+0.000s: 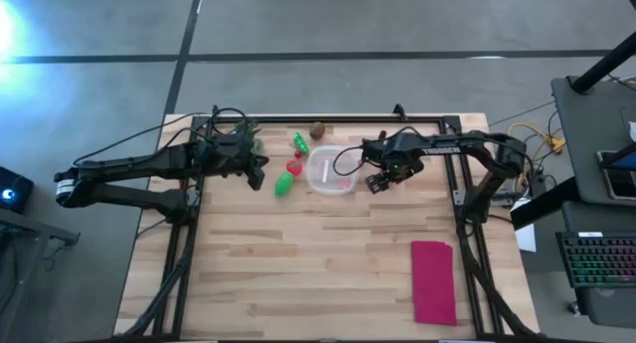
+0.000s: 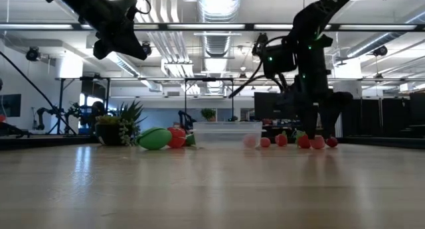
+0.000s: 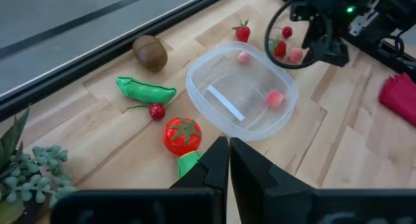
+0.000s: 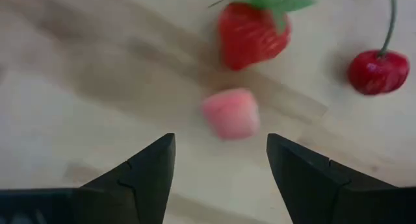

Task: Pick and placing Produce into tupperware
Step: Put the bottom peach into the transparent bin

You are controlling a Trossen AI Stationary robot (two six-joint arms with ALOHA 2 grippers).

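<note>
The clear tupperware stands on the table's far middle part with two small pink-red pieces inside. To its left lie a green pea pod, a brown kiwi, a tomato, a cherry and another green piece. My right gripper is open, pointing down just right of the tupperware. A pink piece lies on the wood ahead of its fingertips, untouched, with a strawberry and a cherry beyond. My left gripper is shut and hovers high near the tomato.
A potted plant stands at the table's far left, close under my left arm. A magenta cloth lies flat near the right front corner. Several small red pieces sit around my right gripper. Bare wood stretches across the near half.
</note>
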